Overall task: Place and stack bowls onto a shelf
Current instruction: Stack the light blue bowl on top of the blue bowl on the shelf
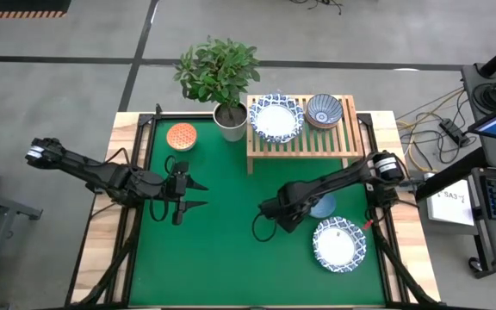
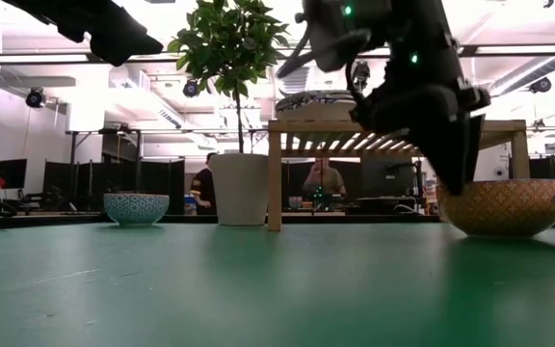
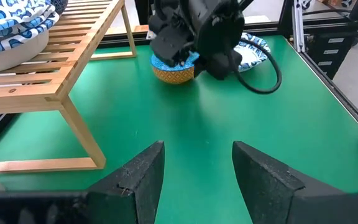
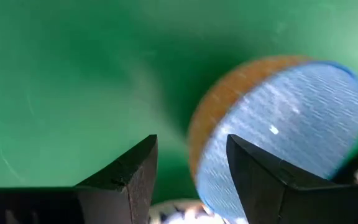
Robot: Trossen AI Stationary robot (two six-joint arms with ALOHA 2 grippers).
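Note:
A small bowl, yellow-orange outside and light blue inside (image 4: 278,118), sits on the green mat right of centre (image 1: 325,206). My right gripper (image 4: 191,168) points down at its left rim, open, with one finger over the blue inside and the other outside the wall. The wooden shelf (image 1: 304,142) at the back holds a wide white bowl with a blue pattern (image 1: 275,118) and a dark blue patterned bowl (image 1: 324,110). Another wide white bowl (image 1: 339,244) and an orange-red bowl (image 1: 181,136) rest on the mat. My left gripper (image 1: 192,196) hovers open at the mat's left. My right gripper comes from above with its open fingers astride the small bowl's rim (image 4: 197,155). I cannot tell whether a finger touches it. The bowl stands upright on the mat (image 2: 504,207).
A white pot with a leafy plant (image 1: 229,120) stands just left of the shelf. The mat's middle and near part (image 1: 231,258) are bare green. In the low view people sit in the room behind the table.

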